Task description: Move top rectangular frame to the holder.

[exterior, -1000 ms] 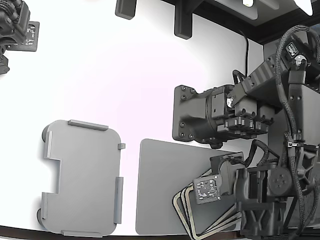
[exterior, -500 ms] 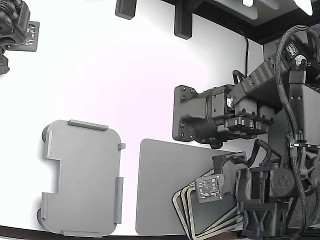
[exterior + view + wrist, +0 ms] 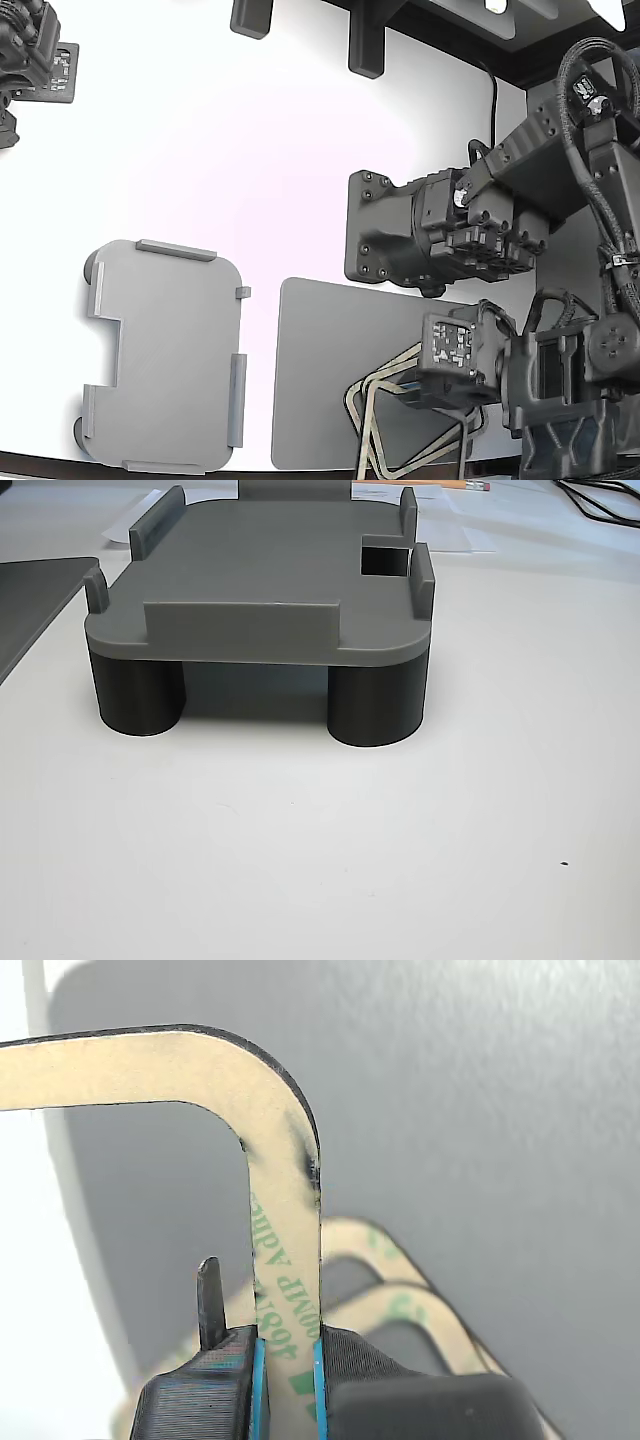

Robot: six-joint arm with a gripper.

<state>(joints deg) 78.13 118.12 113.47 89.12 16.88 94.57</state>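
The fingers (image 3: 287,1380) are clamped on the top frame (image 3: 282,1220), lifted tilted above two other frames (image 3: 400,1305) on the mat (image 3: 320,370), holder (image 3: 165,355) well apart.

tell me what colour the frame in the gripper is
Beige-tan with a dark outer edge and green printed lettering, the top rectangular frame; clearest in the wrist view.

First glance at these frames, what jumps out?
The gripper is shut on one beige frame and holds it tilted above the two other frames on the dark grey mat, at the exterior view's lower right. The light grey holder stands with nothing on it at that view's lower left; the other view shows it raised on dark round legs.
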